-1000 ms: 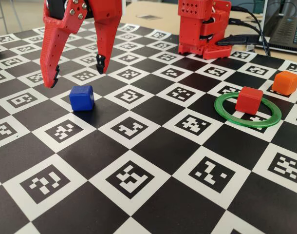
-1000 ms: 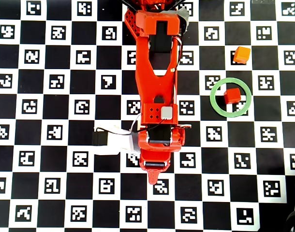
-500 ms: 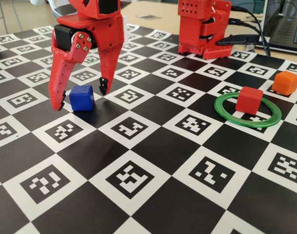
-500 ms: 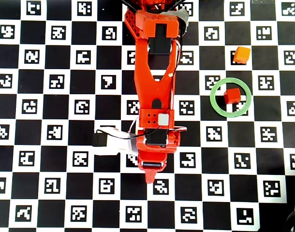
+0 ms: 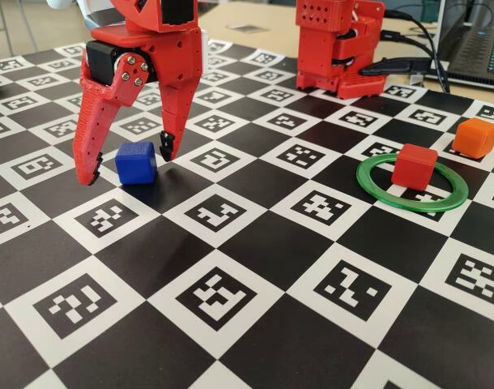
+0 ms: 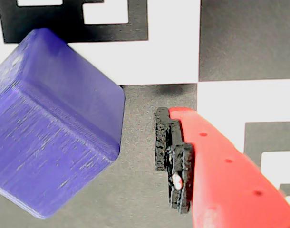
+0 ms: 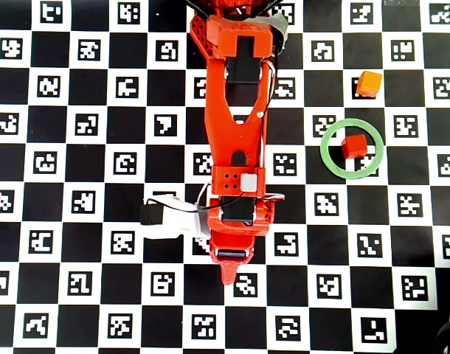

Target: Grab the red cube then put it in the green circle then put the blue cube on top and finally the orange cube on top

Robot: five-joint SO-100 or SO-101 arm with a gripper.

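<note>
the claw (image 5: 124,164) is spread wide and low over the board, its fingers either side of the blue cube (image 5: 136,162), not yet pinching it. so step one looks done and step two is only starting; the orange one is untouched. well off to the claw's right in the fixed view, the green circle (image 5: 446,198) holds only the red cube (image 5: 414,166). just beyond it sits the orange cube (image 5: 475,137).

Robotics lab: fiducial-marker checkerboard mat (image 5: 255,243), laptop (image 5: 478,49) with cables behind on desk.
</note>
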